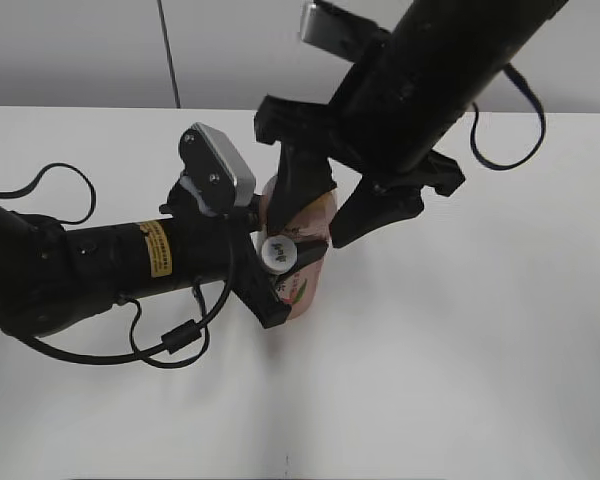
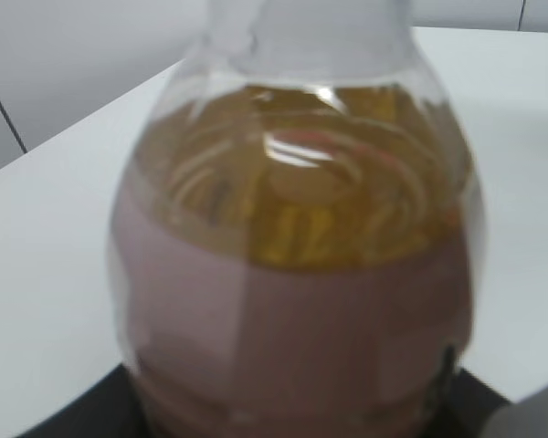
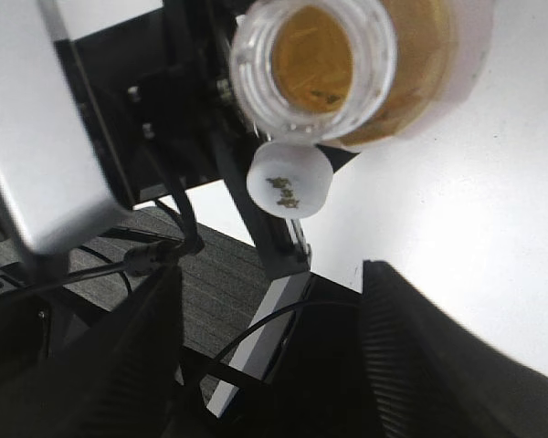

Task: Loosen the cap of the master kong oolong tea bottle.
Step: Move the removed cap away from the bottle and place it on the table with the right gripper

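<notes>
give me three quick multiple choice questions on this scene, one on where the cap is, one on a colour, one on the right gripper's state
1. Where is the cap?
A. Screwed onto the bottle neck
B. Off the bottle, just beside its open mouth
C. Pinched between the right gripper's fingers

2. What colour is the cap?
A. White
B. Red
C. Green

3. What state is the right gripper in?
A. Shut on the cap
B. Shut on the bottle
C. Open, holding nothing

Answers:
1 B: the right wrist view looks straight into the uncapped neck, with the cap next to it.
2 A: the cap shows as white with a small dark mark on top.
3 C: its two dark fingers stand wide apart with nothing between them.
</notes>
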